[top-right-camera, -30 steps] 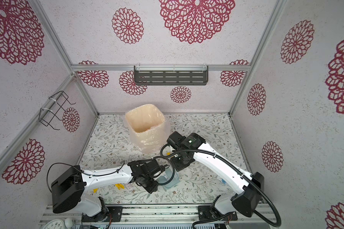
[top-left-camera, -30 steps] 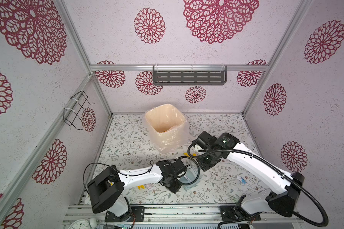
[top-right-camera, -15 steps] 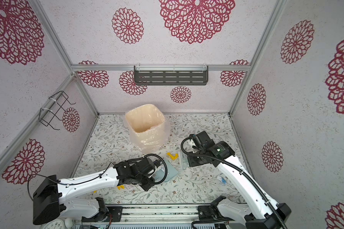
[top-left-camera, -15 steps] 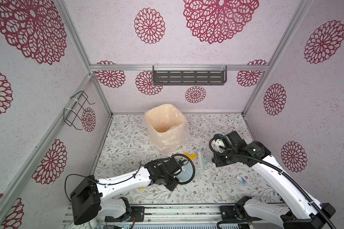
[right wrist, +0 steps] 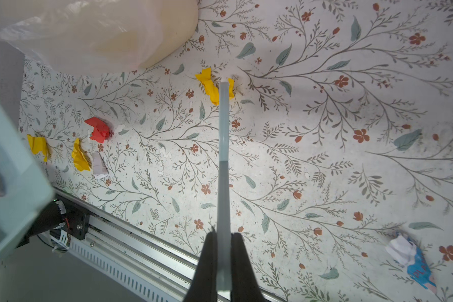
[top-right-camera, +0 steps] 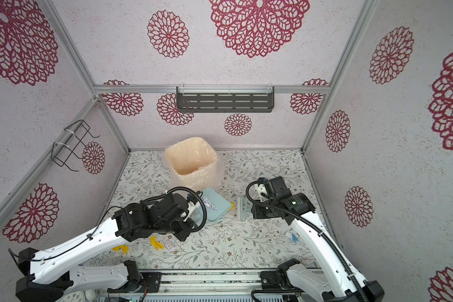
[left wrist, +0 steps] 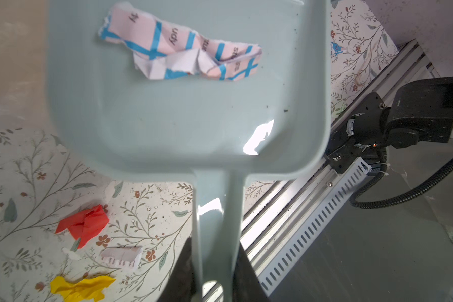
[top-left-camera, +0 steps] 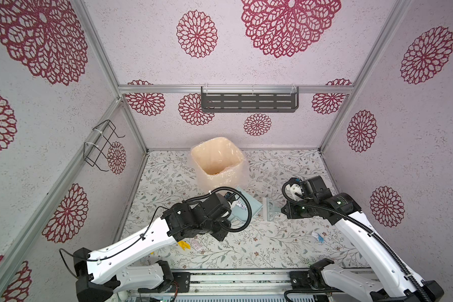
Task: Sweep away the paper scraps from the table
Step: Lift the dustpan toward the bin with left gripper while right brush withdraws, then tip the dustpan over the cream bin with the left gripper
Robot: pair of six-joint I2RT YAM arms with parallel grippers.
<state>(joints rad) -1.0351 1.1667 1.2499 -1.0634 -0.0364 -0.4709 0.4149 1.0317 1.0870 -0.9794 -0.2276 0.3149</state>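
Crimson rosettes cover the walls (top-left-camera: 246, 39) of this booth. Below them the counter (top-left-camera: 272, 248) is white, printed with leafy twigs and small brown flowers. A cream bin (top-left-camera: 217, 162) lined with a clear bag stands at the back. The left gripper (left wrist: 214, 244) is clamped on the handle of a pale blue-grey dustpan (left wrist: 194, 109). The dustpan's tray reaches out past the gripper's tips toward the bin and looks to be held clear of the counter. One crumpled blue-striped scrap (left wrist: 181, 52) lies near the middle of the tray. More of the paper scraps lie on the counter close beside that gripper, off to one side of the handle: a red scrap (left wrist: 85, 224), a small white scrap (left wrist: 120, 257) and a yellow scrap (left wrist: 81, 287). The right gripper (right wrist: 224, 232) is closed tight on the thin handle of a pale brush (right wrist: 223, 157). Seen edge-on, the brush runs straight out from the gripper's tips, and another yellow bit (right wrist: 209, 83) sits at its far end, partly behind it. From above, the brush hangs between the two grippers, just beside the dustpan's edge. A white-and-blue scrap (right wrist: 411, 258) lies nearer the arm's base than the right gripper, well apart from the others.
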